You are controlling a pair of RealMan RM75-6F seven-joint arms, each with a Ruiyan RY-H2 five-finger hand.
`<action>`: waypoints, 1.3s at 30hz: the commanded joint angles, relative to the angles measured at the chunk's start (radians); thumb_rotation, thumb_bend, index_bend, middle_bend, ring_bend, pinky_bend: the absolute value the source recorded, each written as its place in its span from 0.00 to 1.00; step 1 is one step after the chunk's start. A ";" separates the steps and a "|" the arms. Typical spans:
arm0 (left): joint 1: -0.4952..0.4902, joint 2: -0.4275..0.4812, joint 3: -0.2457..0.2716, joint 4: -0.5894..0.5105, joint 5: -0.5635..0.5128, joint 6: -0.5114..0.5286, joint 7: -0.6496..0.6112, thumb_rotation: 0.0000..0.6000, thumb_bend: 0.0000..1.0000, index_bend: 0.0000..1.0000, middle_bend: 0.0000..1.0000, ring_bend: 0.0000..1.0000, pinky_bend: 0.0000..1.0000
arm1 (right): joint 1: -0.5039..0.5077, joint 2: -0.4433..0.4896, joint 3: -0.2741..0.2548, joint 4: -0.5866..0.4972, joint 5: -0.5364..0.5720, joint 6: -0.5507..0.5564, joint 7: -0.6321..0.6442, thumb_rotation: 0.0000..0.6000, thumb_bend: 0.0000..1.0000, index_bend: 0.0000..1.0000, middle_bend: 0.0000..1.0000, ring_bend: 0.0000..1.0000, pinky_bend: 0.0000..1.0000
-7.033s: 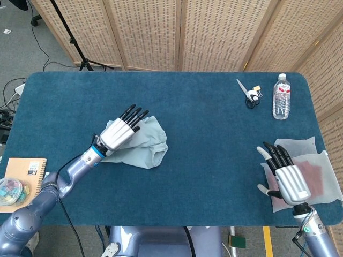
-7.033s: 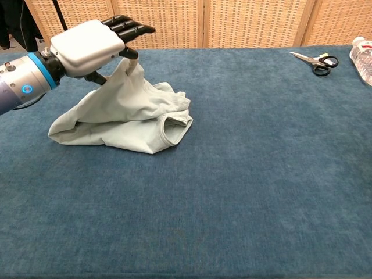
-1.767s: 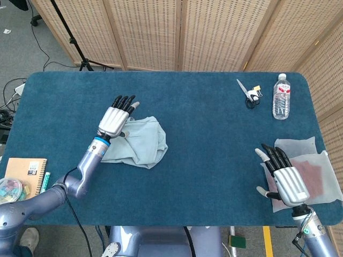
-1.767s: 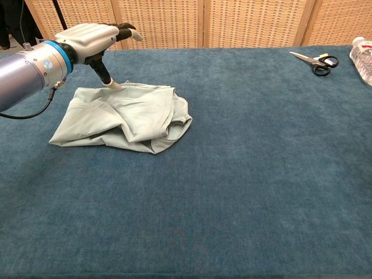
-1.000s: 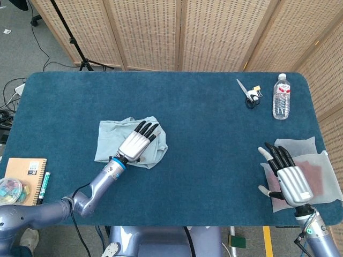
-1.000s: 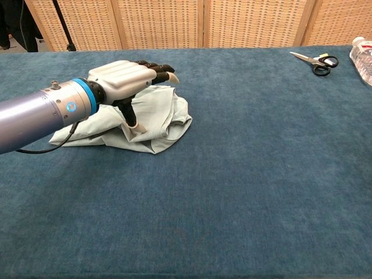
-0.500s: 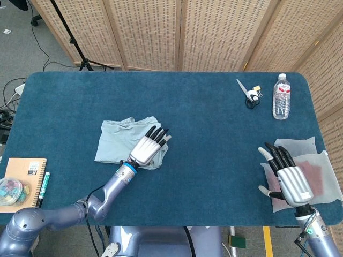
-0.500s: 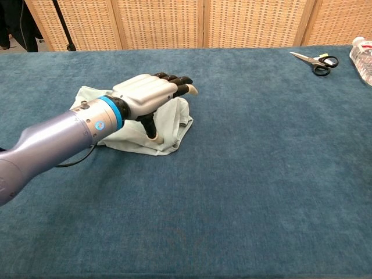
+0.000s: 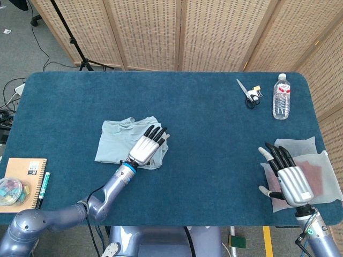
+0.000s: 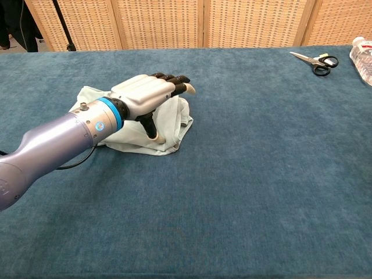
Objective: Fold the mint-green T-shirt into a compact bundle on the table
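The mint-green T-shirt lies folded over, roughly flat, left of the table's middle, also seen in the chest view. My left hand lies over the shirt's right edge with its fingers stretched out flat and apart. In the chest view the left hand hovers just above the cloth while its thumb points down and touches the fabric; it grips nothing. My right hand stays far off at the front right, fingers spread, holding nothing.
Scissors and a water bottle lie at the back right. White sheets with a reddish cloth sit under my right hand. A notebook and pen rest at the front left edge. The blue table spans both views.
My left hand came down from the shirt's back left and slid across it to the right edge. The shirt is now flatter. The right hand has stayed put.
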 commanded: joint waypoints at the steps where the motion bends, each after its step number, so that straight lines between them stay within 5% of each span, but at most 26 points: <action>1: 0.006 0.014 -0.005 -0.007 0.014 0.021 -0.023 1.00 0.00 0.00 0.00 0.00 0.00 | 0.000 0.000 0.000 -0.001 0.000 0.000 -0.001 1.00 0.05 0.00 0.00 0.00 0.00; 19: 0.077 0.169 -0.021 -0.110 0.024 0.080 -0.174 1.00 0.00 0.00 0.00 0.00 0.00 | -0.001 -0.001 -0.002 -0.006 -0.002 -0.001 -0.010 1.00 0.05 0.00 0.00 0.00 0.00; 31: 0.271 0.334 0.053 -0.173 0.002 0.166 -0.332 1.00 0.00 0.00 0.00 0.00 0.00 | -0.010 0.011 -0.008 -0.026 -0.022 0.019 -0.014 1.00 0.05 0.00 0.00 0.00 0.00; 39: 0.418 0.484 0.080 -0.316 -0.024 0.289 -0.330 1.00 0.00 0.00 0.00 0.00 0.00 | -0.015 0.021 -0.015 -0.042 -0.040 0.029 -0.014 1.00 0.05 0.00 0.00 0.00 0.00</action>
